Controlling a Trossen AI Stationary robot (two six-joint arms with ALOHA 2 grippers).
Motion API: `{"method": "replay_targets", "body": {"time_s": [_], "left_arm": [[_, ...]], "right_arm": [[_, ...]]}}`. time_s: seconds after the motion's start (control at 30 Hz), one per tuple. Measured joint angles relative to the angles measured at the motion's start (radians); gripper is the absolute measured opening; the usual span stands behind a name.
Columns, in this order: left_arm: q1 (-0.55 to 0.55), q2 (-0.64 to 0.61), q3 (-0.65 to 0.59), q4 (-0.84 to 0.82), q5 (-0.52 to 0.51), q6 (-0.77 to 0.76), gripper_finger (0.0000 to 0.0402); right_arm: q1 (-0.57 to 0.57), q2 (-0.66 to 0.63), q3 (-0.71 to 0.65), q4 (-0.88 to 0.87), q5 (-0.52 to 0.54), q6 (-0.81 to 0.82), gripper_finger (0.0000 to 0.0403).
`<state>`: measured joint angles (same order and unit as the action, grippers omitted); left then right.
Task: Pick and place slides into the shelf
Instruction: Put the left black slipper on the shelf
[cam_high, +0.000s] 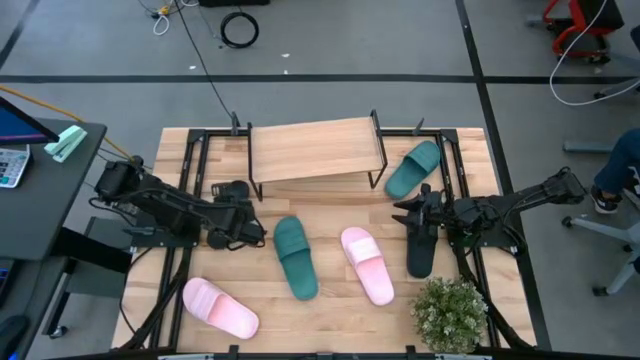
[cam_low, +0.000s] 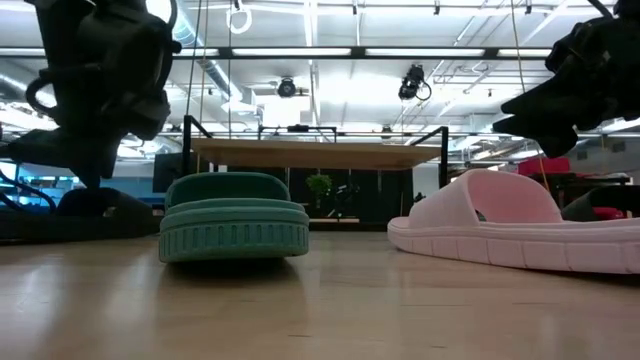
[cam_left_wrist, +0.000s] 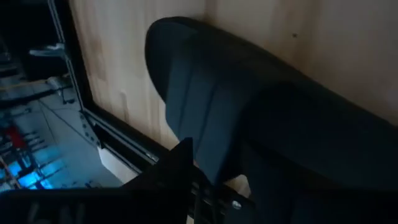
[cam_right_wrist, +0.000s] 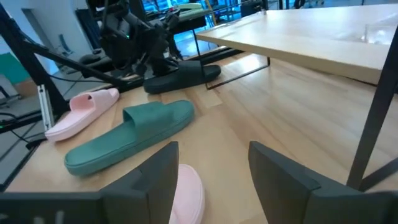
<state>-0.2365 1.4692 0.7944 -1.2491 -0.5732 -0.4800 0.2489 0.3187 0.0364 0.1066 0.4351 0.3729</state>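
L gripper (cam_high: 238, 222) right over black slide (cam_right_wrist: 181, 76), fingers' state can't tell. R gripper (cam_high: 420, 212) fingers apart, empty; other black slide (cam_high: 420, 255) just beside it.

left gripper (cam_high: 240, 225) low, jaws unclear | right gripper (cam_right_wrist: 211, 171) jaws apart

Shelf (cam_high: 315, 148) sits at 12 o'clock on the tabletop (cam_high: 330, 312), centred along the far edge. One slide (cam_high: 413, 168) just off its right legs at about 2 o'clock. Two slides near centre: one (cam_high: 295, 257) left, one (cam_high: 367, 264) right, side by side. Another slide (cam_high: 219, 307) at 8 o'clock near the front-left corner. Plant (cam_high: 449, 314) at 5 o'clock, front-right corner. Left hand (cam_high: 240, 228) at 9 o'clock over a slide (cam_right_wrist: 180, 76); right hand (cam_high: 418, 218) at 3 o'clock, above another slide (cam_high: 420, 258).
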Motion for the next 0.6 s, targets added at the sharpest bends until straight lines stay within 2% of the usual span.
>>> {"method": "replay_targets", "body": {"time_s": [0.2,0.6], "left_arm": [[0.045,0.006,-0.029,0.070,-0.023,-0.001,0.0164],[0.175,0.005,-0.029,0.071,-0.018,0.002,0.0140]], "right_arm": [[0.000,0.000,0.000,0.000,0.000,0.002,0.0200],[0.000,0.001,0.000,0.001,0.000,0.001,0.0200]]}}
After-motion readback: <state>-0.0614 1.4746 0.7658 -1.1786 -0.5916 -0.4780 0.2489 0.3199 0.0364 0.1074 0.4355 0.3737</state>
